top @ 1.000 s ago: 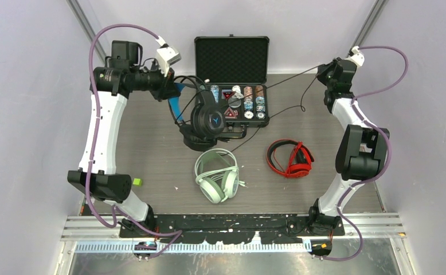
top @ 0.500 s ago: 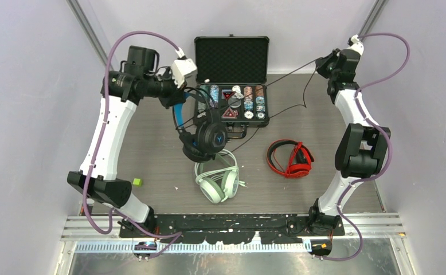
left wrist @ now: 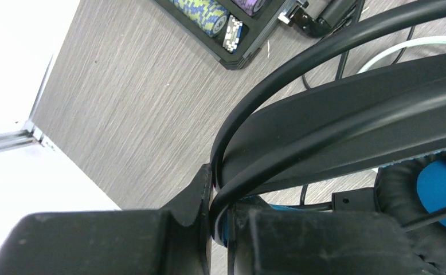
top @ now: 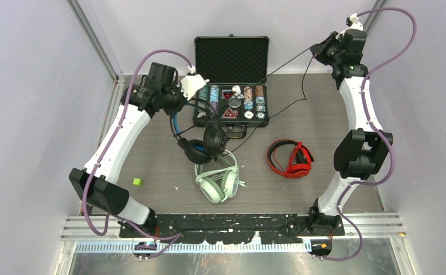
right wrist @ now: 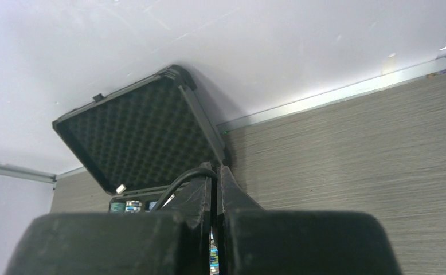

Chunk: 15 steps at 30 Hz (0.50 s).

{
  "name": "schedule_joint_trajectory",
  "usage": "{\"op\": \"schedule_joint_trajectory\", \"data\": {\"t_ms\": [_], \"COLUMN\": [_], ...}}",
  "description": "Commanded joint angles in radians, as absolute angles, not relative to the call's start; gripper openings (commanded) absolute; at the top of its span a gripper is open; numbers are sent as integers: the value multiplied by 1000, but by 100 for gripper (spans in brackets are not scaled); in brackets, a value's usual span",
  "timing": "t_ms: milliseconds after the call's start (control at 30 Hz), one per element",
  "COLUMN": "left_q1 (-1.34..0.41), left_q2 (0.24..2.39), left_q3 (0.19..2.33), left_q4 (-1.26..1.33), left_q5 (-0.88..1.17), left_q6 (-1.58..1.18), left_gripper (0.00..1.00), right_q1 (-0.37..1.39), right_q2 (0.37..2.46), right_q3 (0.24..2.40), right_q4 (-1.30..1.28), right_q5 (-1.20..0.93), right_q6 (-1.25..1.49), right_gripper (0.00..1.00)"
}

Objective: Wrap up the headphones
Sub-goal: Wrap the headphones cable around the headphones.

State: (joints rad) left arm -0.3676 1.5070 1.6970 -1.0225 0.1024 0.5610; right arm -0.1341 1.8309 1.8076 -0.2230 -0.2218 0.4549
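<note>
Top ext: L end effector point(top: 177, 105) clamped on black headphones point(top: 208, 142) headband, cups hanging by chip case point(top: 232, 57). R end effector point(top: 319, 51) pinches black cable point(top: 302, 86), far-right corner. Mint pair point(top: 216, 177) and red pair point(top: 289, 159) lie on table point(top: 152, 154).

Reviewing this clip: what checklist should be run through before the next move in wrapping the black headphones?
1. Left claw shut on the black headphones at the headband: ok.
2. Right claw shut on the black cable: ok.
3. Cable clear of the open chip case: not ok, it runs to the case's right edge.
4. Held pair apart from the mint headphones: cannot tell, they overlap from above.
5. Red headphones lying apart: ok.
</note>
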Motion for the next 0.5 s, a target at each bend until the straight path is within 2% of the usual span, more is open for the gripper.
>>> {"op": "schedule_joint_trajectory", "data": {"t_ms": [0,167,333,467], "left_q1": [-414,-433,-433,-431], "left_q2": [1426,1486,1527,1581], "left_q3": [1646,1681,1703,1733], "left_q4": [-1064,-1097,-1135,-1164], "left_q5": [-70,-224,-320,-481], "left_q6": [566,517,476,417], "left_gripper": [0,0,0,0], "right_q1": [-134,-80,-25,0], "right_q2": [1803,1782,1800,1790], "right_q3": [1888,1907,2031,2082], "right_q4": [-202,-221,-321,-370], "right_q5": [-173,-179,-212,-253], "right_q6": [468,471,468,468], "right_gripper": [1,0,0,0]}}
